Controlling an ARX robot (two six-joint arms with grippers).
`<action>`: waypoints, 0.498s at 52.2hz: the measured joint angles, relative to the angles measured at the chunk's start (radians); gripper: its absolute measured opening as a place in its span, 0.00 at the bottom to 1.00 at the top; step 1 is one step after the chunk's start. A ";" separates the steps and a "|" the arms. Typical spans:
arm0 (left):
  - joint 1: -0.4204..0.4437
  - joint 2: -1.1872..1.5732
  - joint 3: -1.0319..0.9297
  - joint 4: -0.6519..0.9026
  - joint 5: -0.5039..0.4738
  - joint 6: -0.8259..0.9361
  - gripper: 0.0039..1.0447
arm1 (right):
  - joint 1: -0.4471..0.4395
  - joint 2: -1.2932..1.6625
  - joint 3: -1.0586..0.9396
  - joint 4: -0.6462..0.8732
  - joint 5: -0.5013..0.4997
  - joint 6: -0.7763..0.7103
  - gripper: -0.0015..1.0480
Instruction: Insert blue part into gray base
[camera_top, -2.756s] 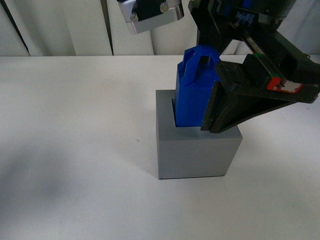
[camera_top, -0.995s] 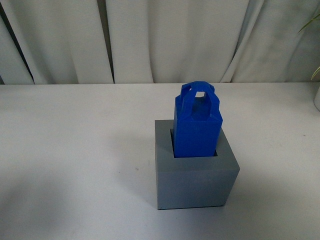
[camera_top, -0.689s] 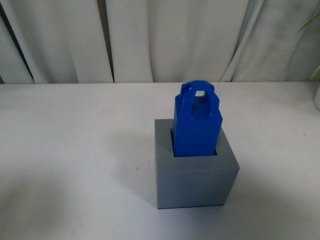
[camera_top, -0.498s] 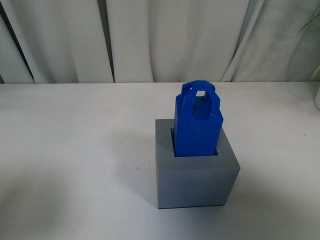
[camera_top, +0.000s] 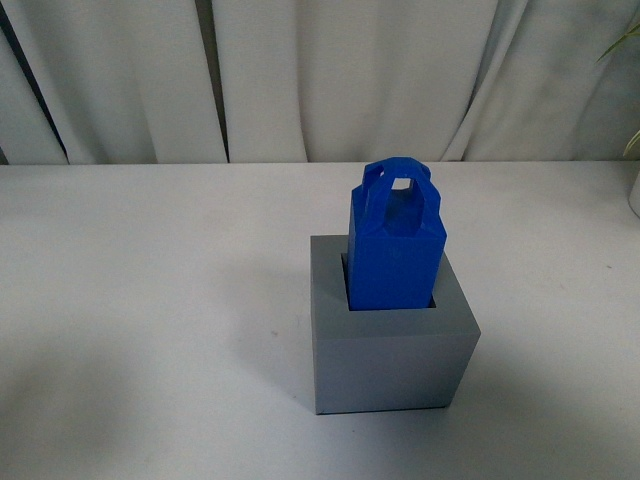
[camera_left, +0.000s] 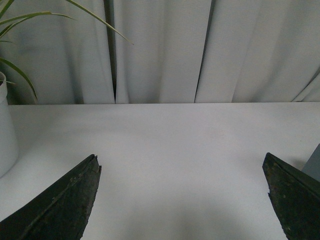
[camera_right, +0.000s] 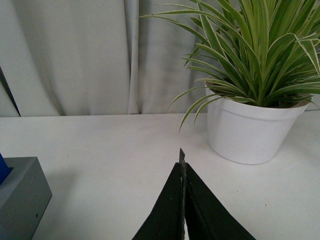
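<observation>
The blue part (camera_top: 394, 250) stands upright in the square recess of the gray base (camera_top: 392, 355) at the table's middle, its loop handle on top. Neither arm shows in the front view. My left gripper (camera_left: 182, 162) is open and empty over bare table; a corner of the gray base (camera_left: 314, 165) shows at the view's edge. My right gripper (camera_right: 182, 155) is shut and empty, apart from the gray base (camera_right: 20, 192), whose corner shows with a sliver of the blue part (camera_right: 3, 167).
A white pot with a striped green plant (camera_right: 250, 125) stands on the table near my right gripper. Another white pot (camera_left: 5, 135) with leaves stands near my left gripper. White curtains (camera_top: 320, 80) hang behind the table's far edge.
Both arms, which were over the blue part 2.8 s ago, have withdrawn out of the front view. The blue part has stayed in the gray base unmoved over the last second.
</observation>
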 joint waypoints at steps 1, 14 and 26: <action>0.000 0.000 0.000 0.000 0.000 0.000 0.94 | 0.000 -0.006 0.000 -0.006 0.000 0.000 0.02; 0.000 0.000 0.000 0.000 0.000 0.000 0.94 | 0.000 -0.090 0.001 -0.094 0.000 0.000 0.02; 0.000 0.000 0.000 0.000 0.000 0.000 0.94 | 0.000 -0.227 0.001 -0.234 -0.001 0.000 0.06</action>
